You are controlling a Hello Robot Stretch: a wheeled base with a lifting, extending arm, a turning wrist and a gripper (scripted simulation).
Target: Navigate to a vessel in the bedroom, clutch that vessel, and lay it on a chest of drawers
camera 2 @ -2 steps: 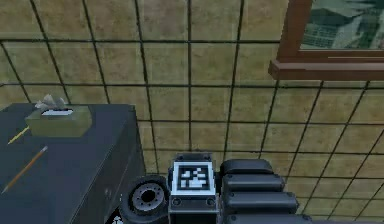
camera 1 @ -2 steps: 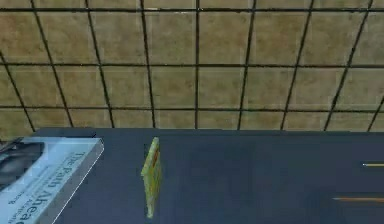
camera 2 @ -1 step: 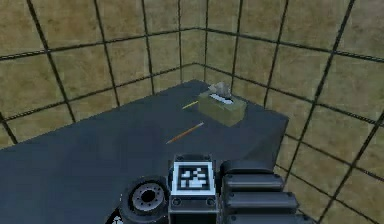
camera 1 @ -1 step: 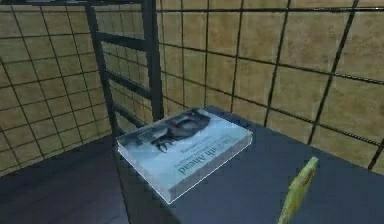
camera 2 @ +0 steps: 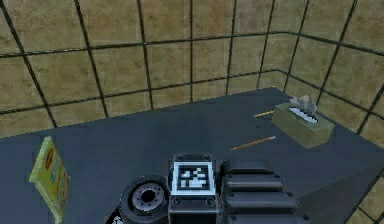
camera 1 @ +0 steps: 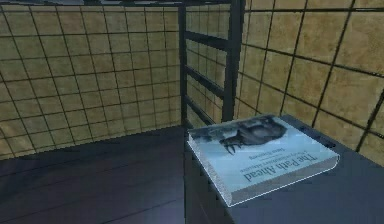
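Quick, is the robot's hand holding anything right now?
Gripper: it cannot be told whether it holds anything; the far end of its jaws cannot be made out.

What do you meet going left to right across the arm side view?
Yellow-green flat packet standing on edge → white square marker with black marks → thin brown pencil → tan tissue box with white tissue.

One book (camera 1: 262,150), one tissue box (camera 2: 303,122), two pencils (camera 2: 255,145), one yellow packet (camera 2: 50,175).
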